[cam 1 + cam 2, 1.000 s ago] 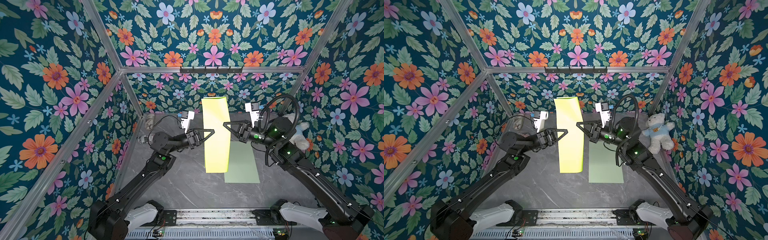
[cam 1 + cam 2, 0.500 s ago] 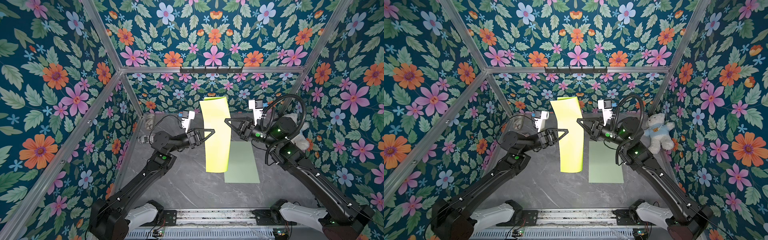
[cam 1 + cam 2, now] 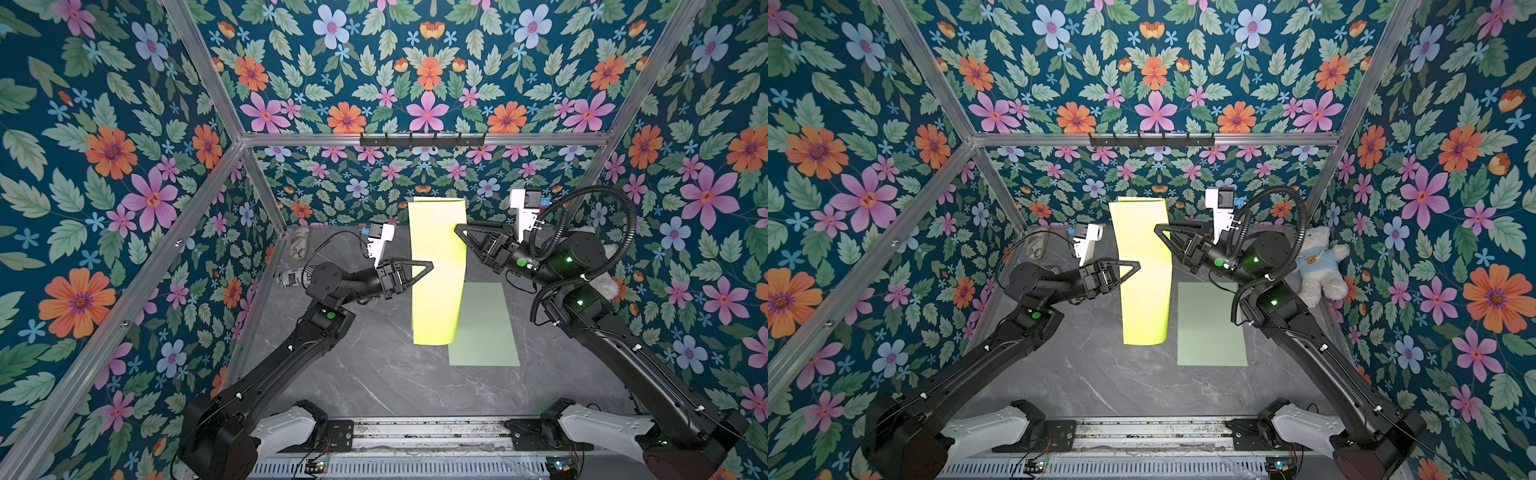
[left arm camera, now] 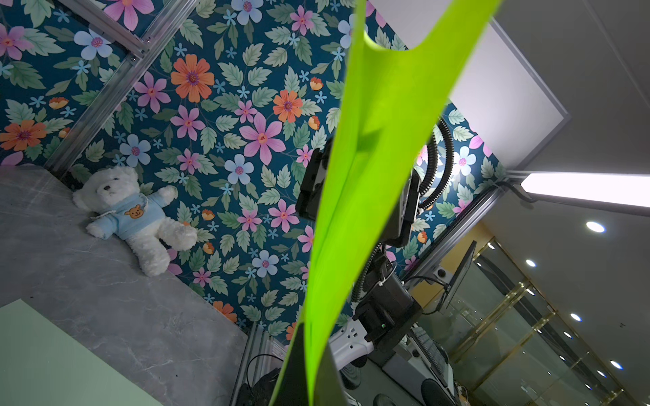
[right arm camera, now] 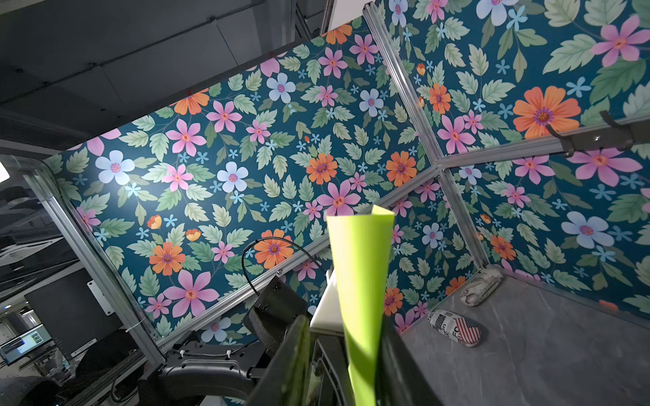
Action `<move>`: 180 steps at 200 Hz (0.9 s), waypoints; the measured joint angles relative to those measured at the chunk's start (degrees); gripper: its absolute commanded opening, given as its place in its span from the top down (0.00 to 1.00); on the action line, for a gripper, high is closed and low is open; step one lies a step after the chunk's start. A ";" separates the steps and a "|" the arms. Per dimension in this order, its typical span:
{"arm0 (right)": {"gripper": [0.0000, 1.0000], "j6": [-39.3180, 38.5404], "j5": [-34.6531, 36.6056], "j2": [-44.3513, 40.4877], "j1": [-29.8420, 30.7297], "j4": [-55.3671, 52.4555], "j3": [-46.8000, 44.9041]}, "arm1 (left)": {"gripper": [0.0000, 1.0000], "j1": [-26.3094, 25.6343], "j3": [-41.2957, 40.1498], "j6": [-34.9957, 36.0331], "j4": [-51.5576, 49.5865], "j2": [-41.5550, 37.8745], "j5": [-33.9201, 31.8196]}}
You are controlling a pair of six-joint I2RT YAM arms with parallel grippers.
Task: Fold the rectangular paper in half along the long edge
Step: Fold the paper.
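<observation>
Marble table (image 3: 365,374) bears a green sheet (image 3: 484,328) at five o'clock of our airborne yellow paper (image 3: 436,291). Our left gripper (image 3: 430,266) clamps its nine-o'clock edge; our right gripper (image 3: 458,229) has jaws slightly apart around the three-o'clock edge.

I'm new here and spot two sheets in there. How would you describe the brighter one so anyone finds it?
Look at the grey marble-look table inside the flowered booth, where the left arm and right arm meet. Between their tips a long paper is held up in the air. It is bright yellow-green, while the pale green sheet beside it lies flat on the table.
</observation>
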 measured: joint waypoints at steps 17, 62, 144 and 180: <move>1.00 -0.13 0.13 0.02 -0.17 0.00 0.17 | 1.00 -0.02 0.00 0.02 -0.04 0.02 0.02; 1.00 -0.50 0.07 0.66 -0.76 0.02 1.92 | 1.00 -0.42 0.02 0.15 -0.11 0.07 0.02; 0.98 -1.11 0.02 2.71 -1.55 -0.09 5.42 | 1.00 -1.05 0.13 0.37 -0.48 -0.02 -0.20; 1.00 -1.29 0.11 3.48 -1.92 0.28 6.19 | 1.00 -1.25 0.17 0.55 -0.96 -0.17 -0.13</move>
